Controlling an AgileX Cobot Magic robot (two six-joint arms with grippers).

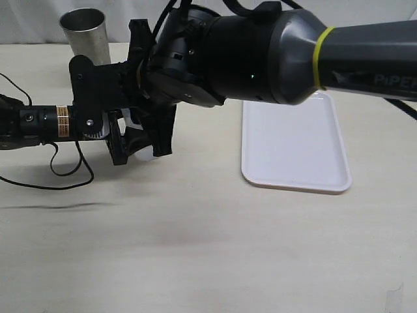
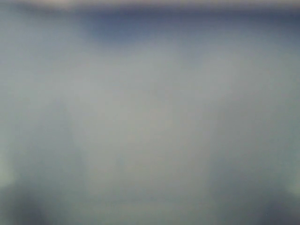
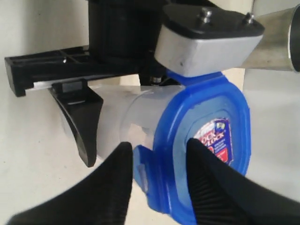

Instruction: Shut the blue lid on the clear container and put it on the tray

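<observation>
The clear container is upright above the table, gripped by my left gripper; one of its black fingers presses on the container's wall. The blue lid sits on the container's mouth, its red-white label facing the right wrist camera. My right gripper is open, its two ribbed fingers standing either side of one lid flap and the lid's rim. The white tray lies flat to the right, with nothing on it. The left wrist view is a grey-blue blur.
A grey metal cup stands upright at the back left, behind both grippers. A black cable loops on the table under the left arm. The right arm's thick body hangs over the tray's far end.
</observation>
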